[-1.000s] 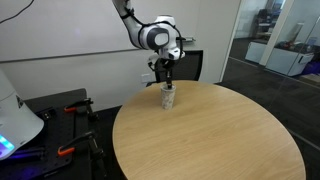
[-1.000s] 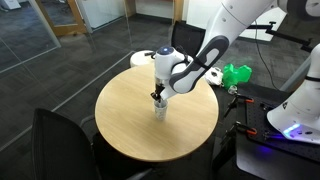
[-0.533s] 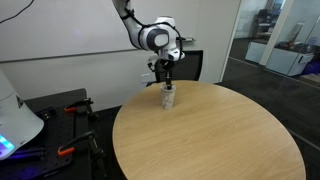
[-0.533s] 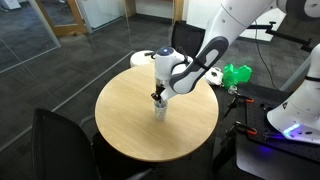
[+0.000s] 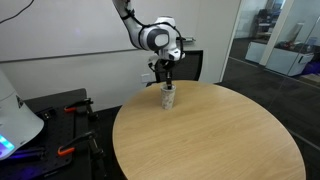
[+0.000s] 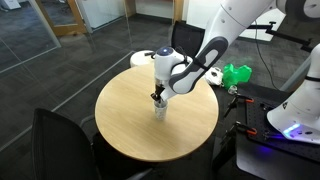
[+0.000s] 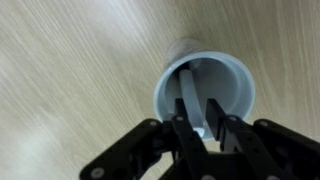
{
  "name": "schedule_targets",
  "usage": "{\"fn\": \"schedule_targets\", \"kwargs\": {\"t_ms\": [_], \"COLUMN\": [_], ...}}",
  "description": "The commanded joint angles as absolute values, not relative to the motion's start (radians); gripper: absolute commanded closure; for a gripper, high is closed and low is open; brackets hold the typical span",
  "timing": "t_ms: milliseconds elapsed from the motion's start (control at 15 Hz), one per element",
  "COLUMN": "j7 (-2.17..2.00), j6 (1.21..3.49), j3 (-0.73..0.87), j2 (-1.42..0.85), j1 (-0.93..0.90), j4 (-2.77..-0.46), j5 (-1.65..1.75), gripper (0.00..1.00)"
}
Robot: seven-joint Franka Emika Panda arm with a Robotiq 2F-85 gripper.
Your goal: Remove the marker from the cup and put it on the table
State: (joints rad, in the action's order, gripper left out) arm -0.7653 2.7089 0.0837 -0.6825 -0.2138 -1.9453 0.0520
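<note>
The small pale cup [image 5: 168,98] stands upright on the round wood-grain table [image 5: 215,140]; it also shows in an exterior view [image 6: 159,108]. My gripper [image 5: 168,84] points straight down, its fingertips at the cup's mouth. In the wrist view the cup's rim [image 7: 240,82] is seen from above, with the white marker [image 7: 187,85] leaning inside it. The two black fingers of my gripper [image 7: 197,125] reach into the cup and sit loosely on either side of the marker's barrel. The marker is too small to make out in both exterior views.
A black chair [image 5: 192,64] stands behind the table, and another chair [image 6: 58,140] at its near side. A green object [image 6: 237,73] and a white robot base [image 6: 300,105] are beside the table. The tabletop [image 6: 130,125] stretches wide around the cup.
</note>
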Motion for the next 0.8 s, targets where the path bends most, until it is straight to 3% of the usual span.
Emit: {"fn": "schedule_targets", "kwargs": {"t_ms": [0,733], "j7": [-0.719,-0.712], "j6": [2.687,2.705], "j3": [0.077,0.099], "j2": [-0.695,-0.740], "j1": [-0.210,-0.231], "j4": [-1.917,-1.875], "j5": [0.015,0.032], "gripper": [0.70,0.66]}}
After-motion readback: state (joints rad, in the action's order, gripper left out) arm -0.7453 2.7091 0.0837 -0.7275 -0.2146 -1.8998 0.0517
